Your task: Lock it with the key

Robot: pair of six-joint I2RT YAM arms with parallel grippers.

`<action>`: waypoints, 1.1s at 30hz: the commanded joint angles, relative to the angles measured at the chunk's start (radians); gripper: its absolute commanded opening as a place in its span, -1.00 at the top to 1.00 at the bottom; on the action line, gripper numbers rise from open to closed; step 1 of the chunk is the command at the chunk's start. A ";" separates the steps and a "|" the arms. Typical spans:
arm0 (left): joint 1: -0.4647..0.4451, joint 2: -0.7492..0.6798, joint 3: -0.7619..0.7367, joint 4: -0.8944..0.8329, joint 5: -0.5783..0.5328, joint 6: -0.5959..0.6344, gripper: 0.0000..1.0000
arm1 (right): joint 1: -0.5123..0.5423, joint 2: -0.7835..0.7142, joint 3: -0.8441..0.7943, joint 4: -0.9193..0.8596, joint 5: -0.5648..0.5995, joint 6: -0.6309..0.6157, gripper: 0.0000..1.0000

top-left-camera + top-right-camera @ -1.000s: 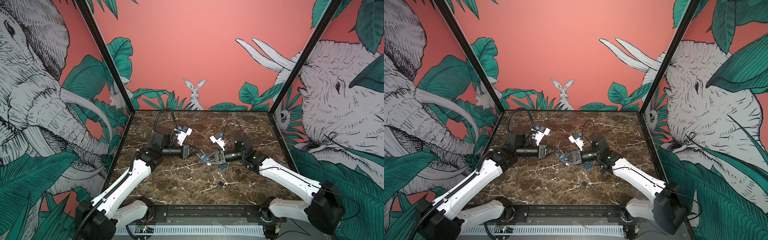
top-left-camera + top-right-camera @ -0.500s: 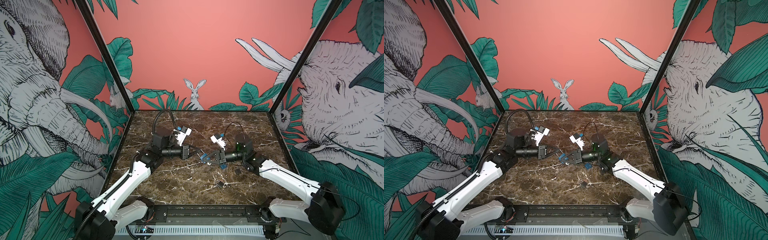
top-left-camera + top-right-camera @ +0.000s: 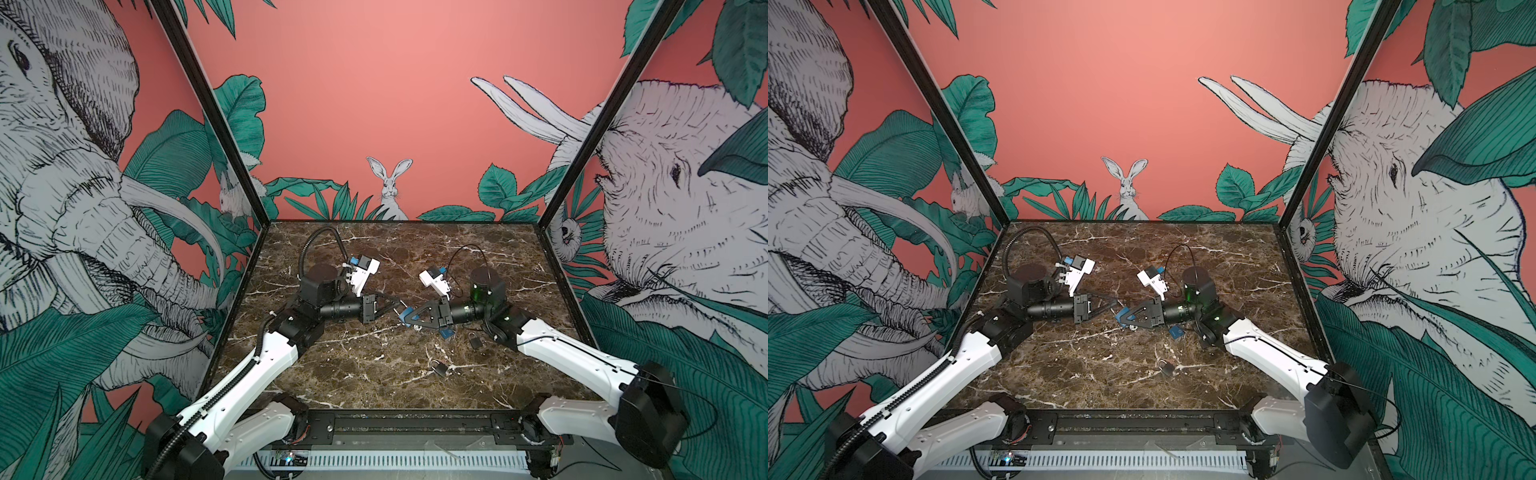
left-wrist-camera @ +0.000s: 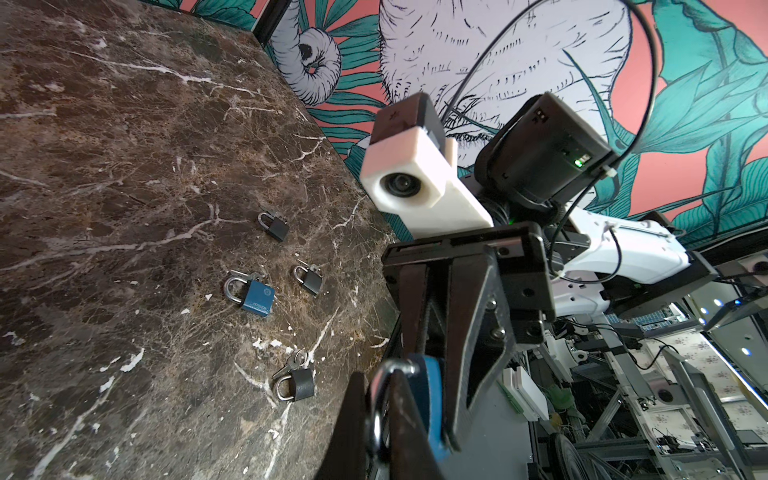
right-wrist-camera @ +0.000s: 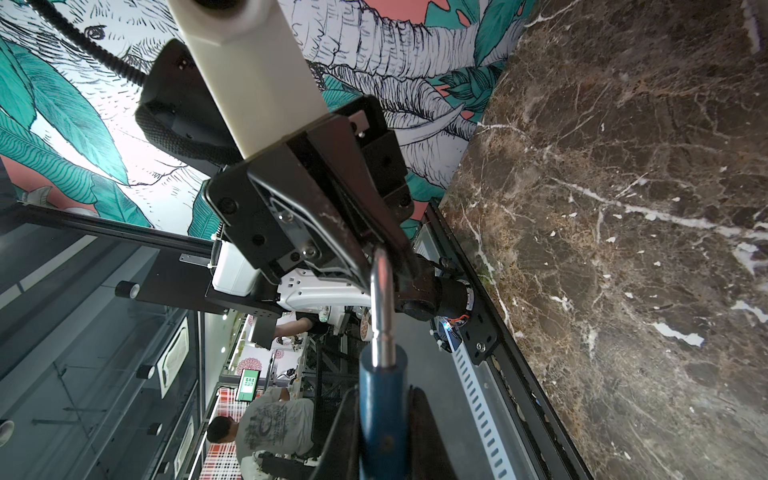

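Note:
A blue padlock [image 3: 404, 314] [image 3: 1123, 316] hangs in the air over the middle of the marble table, held between both arms. My right gripper [image 3: 406, 319] [image 5: 382, 436] is shut on its blue body [image 5: 382, 415]. Its silver shackle [image 5: 382, 299] [image 4: 380, 409] sticks out toward my left gripper [image 3: 397, 308] [image 4: 380, 415], which is shut on the shackle. The blue body [image 4: 428, 399] sits just behind the left fingertips. I cannot make out a key in the held padlock.
Several padlocks lie on the table [image 3: 374, 257] below and behind the right arm: a second blue one [image 4: 253, 297] [image 3: 446, 333], black ones [image 4: 274, 224] [image 4: 309, 280], and a black one with keys [image 4: 295, 382] [image 3: 440, 368] nearer the front edge.

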 commanded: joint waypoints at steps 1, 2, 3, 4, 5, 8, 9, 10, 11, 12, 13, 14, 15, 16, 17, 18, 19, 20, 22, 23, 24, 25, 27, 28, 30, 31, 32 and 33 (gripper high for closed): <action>-0.082 0.022 -0.059 -0.117 0.072 0.004 1.00 | 0.003 0.001 0.040 0.308 0.060 0.012 1.00; -0.087 0.023 -0.060 -0.117 0.074 0.004 1.00 | 0.003 0.004 0.041 0.308 0.065 0.011 1.00; -0.095 0.022 -0.060 -0.115 0.074 0.002 1.00 | 0.003 0.006 0.043 0.300 0.072 0.005 1.00; -0.102 0.023 -0.063 -0.109 0.078 -0.003 1.00 | 0.003 0.009 0.045 0.291 0.077 -0.003 1.00; -0.112 0.025 -0.065 -0.105 0.081 -0.007 1.00 | 0.003 0.011 0.049 0.280 0.082 -0.010 1.00; -0.133 0.034 -0.067 -0.099 0.085 -0.013 1.00 | 0.003 0.018 0.061 0.252 0.092 -0.032 1.00; -0.168 0.037 -0.067 -0.099 0.084 -0.014 1.00 | 0.003 0.020 0.066 0.244 0.095 -0.039 1.00; -0.178 0.040 -0.067 -0.099 0.081 -0.017 1.00 | 0.002 0.021 0.069 0.236 0.099 -0.045 1.00; -0.188 0.042 -0.070 -0.096 0.080 -0.022 1.00 | 0.001 0.023 0.074 0.227 0.103 -0.052 1.00; -0.200 0.041 -0.074 -0.090 0.079 -0.027 1.00 | 0.001 0.025 0.078 0.215 0.107 -0.060 1.00; -0.206 0.040 -0.078 -0.086 0.076 -0.033 1.00 | 0.001 0.027 0.082 0.207 0.108 -0.066 1.00; -0.214 0.034 -0.085 -0.080 0.070 -0.040 1.00 | 0.000 0.028 0.086 0.196 0.113 -0.074 1.00; -0.219 0.030 -0.094 -0.067 0.068 -0.051 1.00 | -0.002 0.028 0.088 0.185 0.116 -0.083 1.00; -0.223 0.024 -0.103 -0.052 0.068 -0.064 1.00 | -0.004 0.030 0.090 0.177 0.121 -0.089 1.00; -0.226 0.019 -0.113 -0.038 0.068 -0.076 1.00 | -0.007 0.031 0.093 0.173 0.122 -0.092 1.00; -0.228 0.012 -0.117 -0.033 0.064 -0.081 1.00 | -0.009 0.033 0.094 0.173 0.123 -0.091 1.00; -0.228 0.009 -0.119 -0.037 0.060 -0.079 1.00 | -0.010 0.037 0.097 0.174 0.121 -0.091 1.00; -0.229 0.003 -0.116 -0.053 0.049 -0.068 1.00 | -0.012 0.040 0.099 0.176 0.123 -0.088 1.00; -0.228 -0.003 -0.105 -0.080 0.029 -0.048 1.00 | -0.011 0.047 0.099 0.184 0.116 -0.084 1.00; -0.228 -0.004 -0.098 -0.087 0.021 -0.042 1.00 | -0.010 0.051 0.099 0.180 0.113 -0.083 1.00; -0.227 -0.005 -0.091 -0.096 -0.002 -0.036 1.00 | -0.011 0.053 0.098 0.176 0.106 -0.085 1.00; -0.226 -0.005 -0.084 -0.103 -0.016 -0.028 1.00 | -0.011 0.055 0.095 0.170 0.101 -0.086 1.00; -0.220 -0.002 -0.061 -0.123 -0.034 -0.007 1.00 | -0.009 0.053 0.090 0.124 0.100 -0.118 1.00; -0.214 0.004 -0.051 -0.123 -0.031 -0.006 1.00 | -0.008 0.053 0.088 0.098 0.100 -0.136 1.00; -0.185 0.016 -0.035 -0.107 -0.004 -0.019 1.00 | -0.003 0.046 0.081 0.041 0.102 -0.178 1.00; -0.172 0.020 -0.028 -0.099 0.013 -0.027 1.00 | -0.002 0.045 0.078 0.019 0.102 -0.194 1.00; -0.155 0.025 -0.023 -0.081 0.034 -0.040 1.00 | 0.001 0.042 0.073 -0.003 0.105 -0.208 1.00; -0.145 0.026 -0.018 -0.065 0.054 -0.058 1.00 | 0.004 0.040 0.069 -0.021 0.107 -0.221 1.00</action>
